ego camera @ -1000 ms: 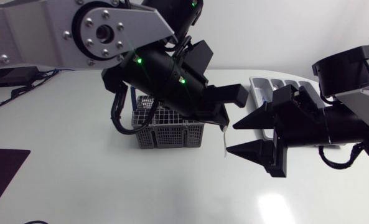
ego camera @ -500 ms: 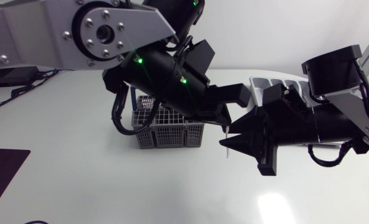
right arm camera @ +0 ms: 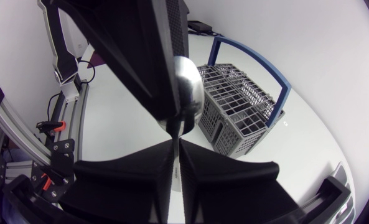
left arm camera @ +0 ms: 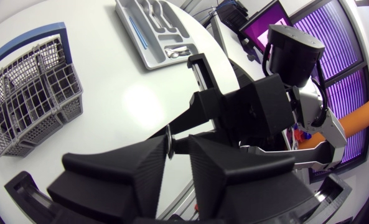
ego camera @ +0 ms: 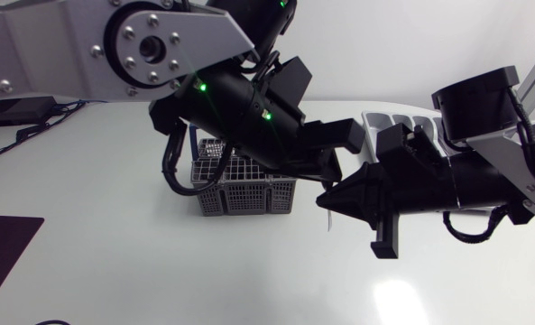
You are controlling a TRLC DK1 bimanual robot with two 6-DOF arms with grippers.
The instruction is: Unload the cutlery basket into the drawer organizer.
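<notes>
Two robot arms meet above a white bench (ego camera: 114, 262) in a hand-over of a metal spoon (right arm camera: 187, 93). From above, the meeting point is a little toward 3 o'clock from the bench's middle.

The spoon hangs upright in the air, touching neither bench nor container. Its bowl is between the fingers of the left pincer (left arm camera: 177, 144), which is letting go of it. Its thin handle runs down into the right pincer (right arm camera: 175, 144), whose fingers appear to be closed on the handle. The spoon thus looks to be gripped by the right pincer alone.

The grey wire cutlery basket (ego camera: 249, 197), with a blue handle, stands at 9 o'clock from the pincers, partly under the left arm. The grey drawer organizer (ego camera: 380, 126) lies at 1 o'clock from them, near the far edge, and several pieces of cutlery (left arm camera: 156, 18) are seen in its compartments.

Several risks are judged from here. If the left pincer is opened further before the handle is firmly held, the smooth, narrow handle could slide out and the spoon be dropped on the bench. If the arms are drawn apart before the left pincer is clear of the bowl, the spoon could be twisted or jerked loose. A grip low on the handle could also let the bowl tip over during transport, so that the compartment is missed.
</notes>
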